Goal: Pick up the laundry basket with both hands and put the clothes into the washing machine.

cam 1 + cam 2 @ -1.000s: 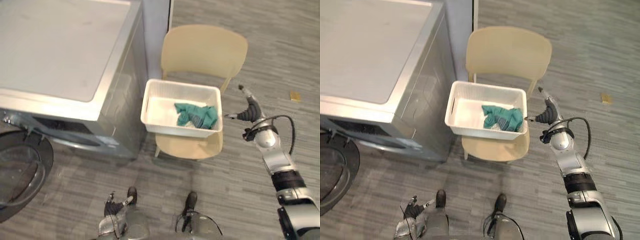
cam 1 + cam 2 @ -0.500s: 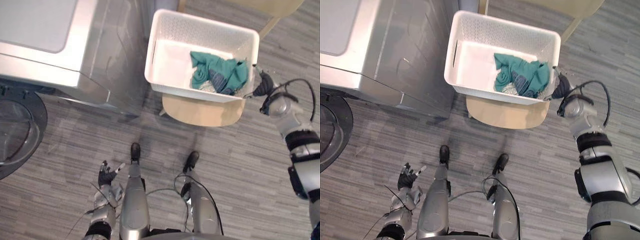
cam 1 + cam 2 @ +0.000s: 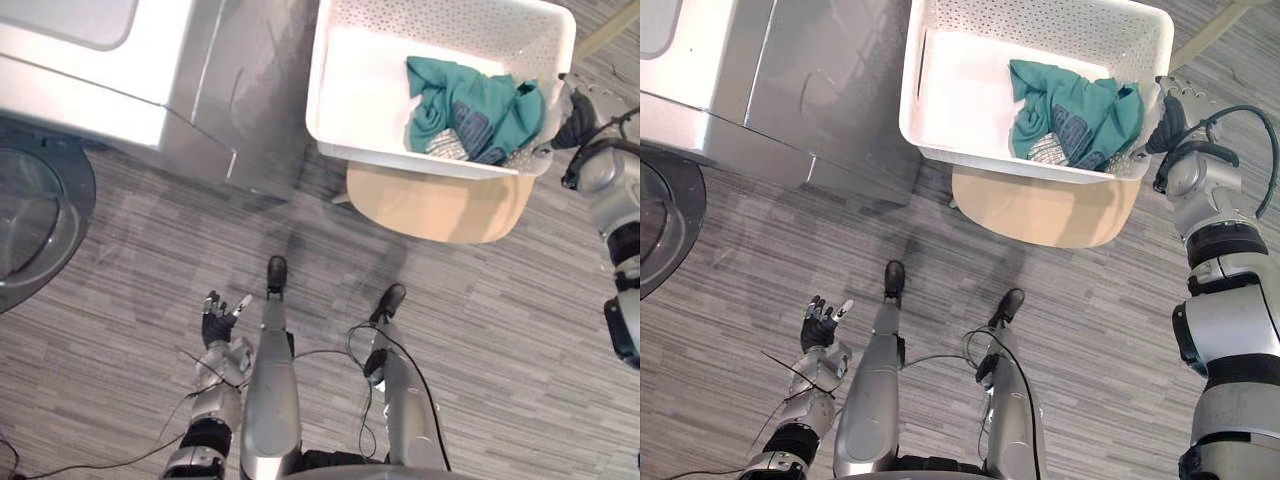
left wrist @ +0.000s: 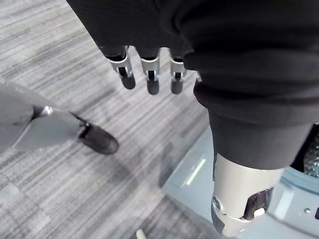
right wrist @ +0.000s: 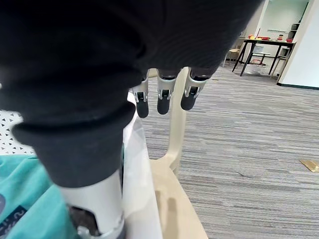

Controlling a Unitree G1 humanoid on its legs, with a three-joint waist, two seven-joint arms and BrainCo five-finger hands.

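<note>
White basket [image 3: 360, 90] w/ teal clothes [image 3: 470, 110] sits on chair [image 3: 440, 205], long axis left-right. R hand [image 3: 578, 122], fingers straight, empty, is just beside its right end. L hand [image 3: 215, 325], open, empty, hangs low, well apart.

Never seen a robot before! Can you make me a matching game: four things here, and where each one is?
1. white plastic laundry basket
2. teal clothes
3. left hand
4. right hand

A. open, above the grey floor
B. on the beige chair seat
C. at the basket's right edge
D. heaped inside the basket

Pairs: 1-B, 2-D, 3-A, 4-C.
</note>
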